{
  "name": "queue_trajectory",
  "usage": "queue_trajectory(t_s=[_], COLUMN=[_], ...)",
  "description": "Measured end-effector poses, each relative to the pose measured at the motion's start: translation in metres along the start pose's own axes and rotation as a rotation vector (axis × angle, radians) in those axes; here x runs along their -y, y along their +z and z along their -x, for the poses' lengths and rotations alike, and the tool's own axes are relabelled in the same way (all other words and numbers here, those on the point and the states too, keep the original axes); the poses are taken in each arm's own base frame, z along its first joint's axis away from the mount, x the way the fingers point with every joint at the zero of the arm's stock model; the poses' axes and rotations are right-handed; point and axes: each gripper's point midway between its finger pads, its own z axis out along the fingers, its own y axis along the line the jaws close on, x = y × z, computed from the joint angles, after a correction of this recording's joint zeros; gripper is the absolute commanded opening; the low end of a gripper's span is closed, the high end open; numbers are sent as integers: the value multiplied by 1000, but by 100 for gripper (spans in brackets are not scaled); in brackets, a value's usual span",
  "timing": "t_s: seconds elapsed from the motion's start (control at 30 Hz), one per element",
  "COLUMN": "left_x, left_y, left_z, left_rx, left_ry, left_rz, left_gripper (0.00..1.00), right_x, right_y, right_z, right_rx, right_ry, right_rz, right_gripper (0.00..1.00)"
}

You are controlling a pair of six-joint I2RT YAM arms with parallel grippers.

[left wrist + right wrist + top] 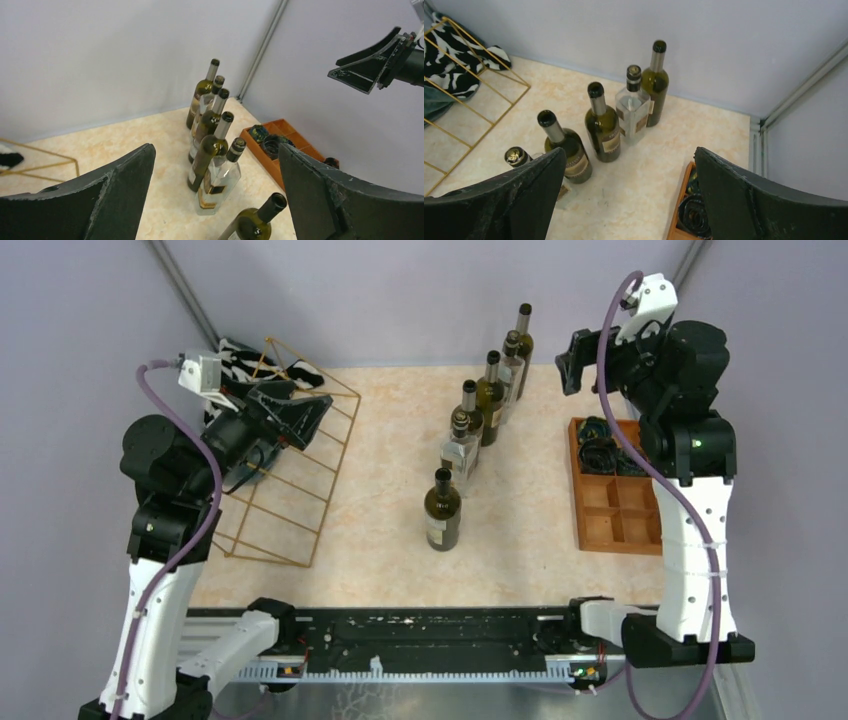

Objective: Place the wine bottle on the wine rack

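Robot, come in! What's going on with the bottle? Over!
Left gripper, right gripper: jaws open, empty. Nearest dark green glass wine bottle upright, ungrabbed. Gold wire wine rack bare; left gripper over it.

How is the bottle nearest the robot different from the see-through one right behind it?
The nearest bottle is dark green glass; the see-through bottle is clear. The nearest bottle is round, the see-through bottle flat-sided. The nearest bottle stands alone; the see-through bottle crowds its neighbour. Both stand upright and carry labels.

Bright, even, diffuse light; the bottles [443,510] cast only faint shadows on the table [380,540]; all views sharp.
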Motion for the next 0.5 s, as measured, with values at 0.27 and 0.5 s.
queue_trajectory(t_s=[0.27, 0.5], left_x=[-36, -46], left_y=[3, 4], left_z=[-45, -87], left_rx=[-96, -174], left_ry=[-62, -182], left_rz=[67, 30], left_gripper=[99, 99], right_x=[27, 21], right_y=[22, 31], right_z=[-73, -114], right_rx=[-154, -218], right_ry=[165, 208], right_rz=[-70, 19], right_gripper=[99, 99])
